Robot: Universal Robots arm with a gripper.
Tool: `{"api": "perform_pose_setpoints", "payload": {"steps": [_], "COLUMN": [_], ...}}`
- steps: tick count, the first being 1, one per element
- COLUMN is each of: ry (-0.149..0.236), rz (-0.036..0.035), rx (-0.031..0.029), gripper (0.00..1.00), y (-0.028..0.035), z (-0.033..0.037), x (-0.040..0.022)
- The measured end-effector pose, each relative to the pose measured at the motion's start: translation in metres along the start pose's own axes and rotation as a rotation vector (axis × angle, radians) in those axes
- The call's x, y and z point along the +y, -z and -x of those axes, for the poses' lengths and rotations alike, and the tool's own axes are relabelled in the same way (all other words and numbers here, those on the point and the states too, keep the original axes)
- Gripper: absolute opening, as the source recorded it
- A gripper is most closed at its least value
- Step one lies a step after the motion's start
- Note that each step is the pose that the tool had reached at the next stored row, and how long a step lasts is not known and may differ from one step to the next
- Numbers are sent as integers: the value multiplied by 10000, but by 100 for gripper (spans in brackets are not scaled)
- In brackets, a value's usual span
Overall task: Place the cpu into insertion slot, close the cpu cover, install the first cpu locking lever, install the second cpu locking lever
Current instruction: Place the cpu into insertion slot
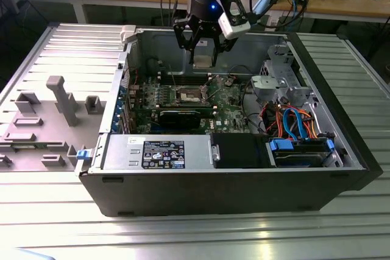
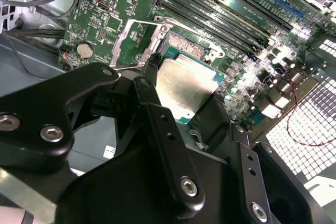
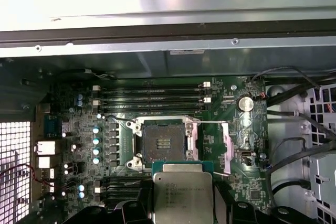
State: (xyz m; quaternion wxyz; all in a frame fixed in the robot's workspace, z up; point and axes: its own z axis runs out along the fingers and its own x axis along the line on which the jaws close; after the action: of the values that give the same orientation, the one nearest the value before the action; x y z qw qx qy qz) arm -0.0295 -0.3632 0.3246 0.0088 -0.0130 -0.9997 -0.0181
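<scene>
Above the open computer case (image 1: 244,175), the gripper (image 1: 203,52) hangs over the green motherboard (image 1: 228,105) with the cpu (image 1: 203,60) clamped between its 2 fingers (image 2: 152,85). The jaws are closed down to the chip's width and press on opposite edges. The cpu sits flat in that grip, its silvery metal face toward the camera in both wrist views. It is clear of the board, touching nothing but the fingers.

Below it the insertion slot (image 3: 164,142) lies bare, its dark centre showing inside the silver rim. The cpu cover (image 3: 227,148) is swung open to one side of the socket (the side nearer the round coin battery (image 3: 245,103)), so the slot is uncovered. In the first wrist view the chip appears just beside the socket's rim rather than over its centre.

The long memory slots (image 3: 152,98) run along the socket's other side, toward the case wall. On the exterior view's left of the case, a grey plastic fixture (image 1: 61,98) stands on the ribbed table (image 1: 183,235).
</scene>
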Motion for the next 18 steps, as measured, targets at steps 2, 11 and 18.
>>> {"api": "perform_pose_setpoints", "payload": {"steps": [2, 11, 18], "ry": [0, -45, -87], "rz": [-3, 2, -3], "rx": [0, -2, -4], "gripper": [55, 55, 55], "y": [-2, -3, -3], "z": [0, 0, 0], "x": [0, 0, 0]}}
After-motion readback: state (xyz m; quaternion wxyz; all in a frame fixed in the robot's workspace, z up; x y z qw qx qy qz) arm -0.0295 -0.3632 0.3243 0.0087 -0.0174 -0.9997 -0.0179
